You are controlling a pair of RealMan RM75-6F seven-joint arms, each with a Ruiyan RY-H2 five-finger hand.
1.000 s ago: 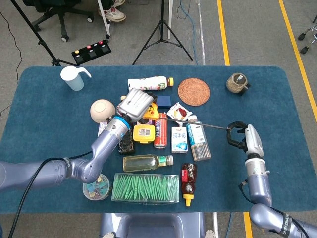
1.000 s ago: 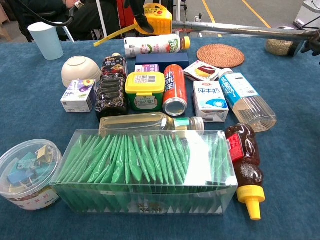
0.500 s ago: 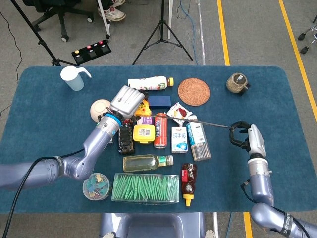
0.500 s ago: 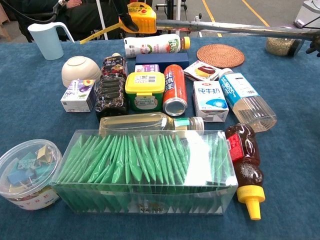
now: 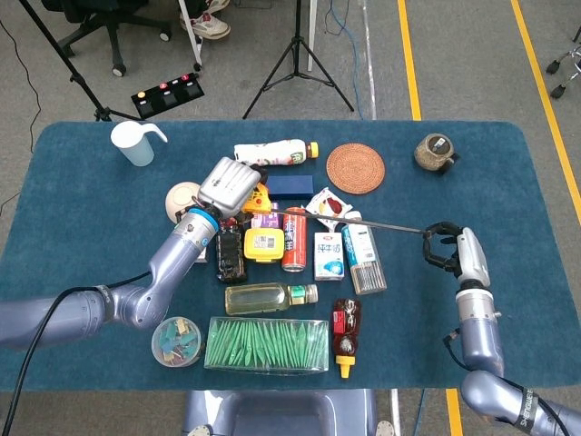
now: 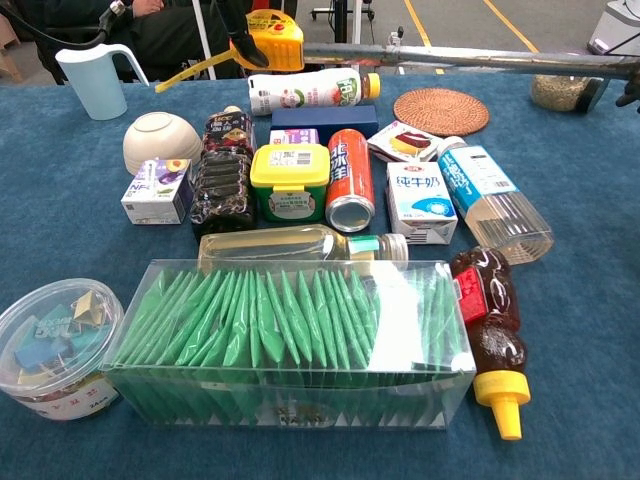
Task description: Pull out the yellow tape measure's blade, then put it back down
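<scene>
Above clutter: left hand (image 5: 227,185) holds tape measure (image 6: 272,26), right hand (image 5: 448,252) blade (image 5: 363,223).

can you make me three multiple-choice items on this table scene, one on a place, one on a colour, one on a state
1. Where does the woven coaster lie?
A. beside the white pitcher
B. at the far side, between the white bottle and the jar
C. on the green packet box

2. What colour is the tape measure?
A. yellow
B. red
C. blue

3. What state is the blade in?
A. fully wound in
B. lying flat on the cloth
C. drawn out, stretched between the left hand and right hand

Answers: 1 B, the head view shows it there. 2 A, its case shows yellow in the chest view. 3 C, the blade spans above the items from hand to hand.
</scene>
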